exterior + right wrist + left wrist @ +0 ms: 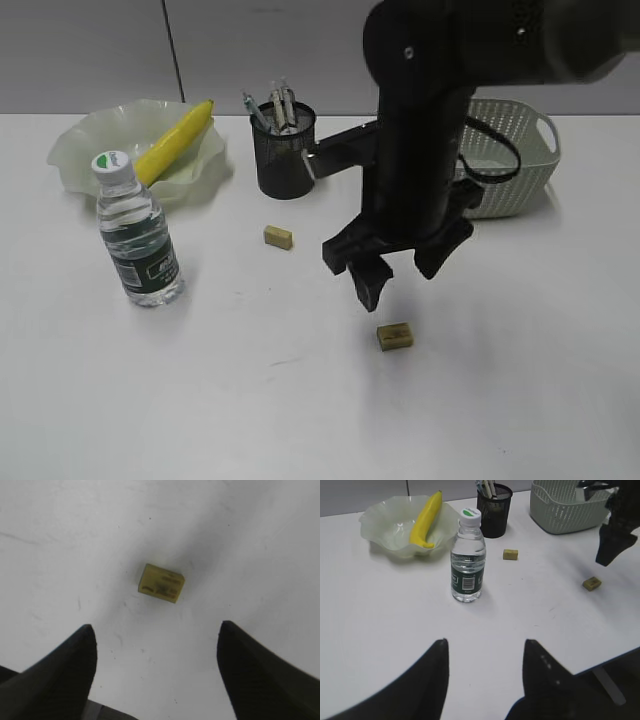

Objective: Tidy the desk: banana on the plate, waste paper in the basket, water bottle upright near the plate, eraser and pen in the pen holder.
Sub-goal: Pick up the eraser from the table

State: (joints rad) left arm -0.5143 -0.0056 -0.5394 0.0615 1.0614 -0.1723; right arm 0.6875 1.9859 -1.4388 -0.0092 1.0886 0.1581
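Note:
The banana (175,140) lies in the pale green plate (80,150) at the back left. In front of the plate the water bottle (138,235) stands upright. Pens (282,105) stick out of the black mesh pen holder (283,160). One tan eraser (278,236) lies near the holder and another eraser (395,336) lies mid-desk. My right gripper (400,285) hangs open just above that second eraser (161,582), touching nothing (157,625). My left gripper (486,642) is open over bare desk, in front of the bottle (467,562). The waste paper is hidden.
The green perforated basket (515,150) stands at the back right, partly behind my right arm. The white desk (150,400) spreads around the objects. In the left wrist view the desk's near edge (607,660) runs at the lower right.

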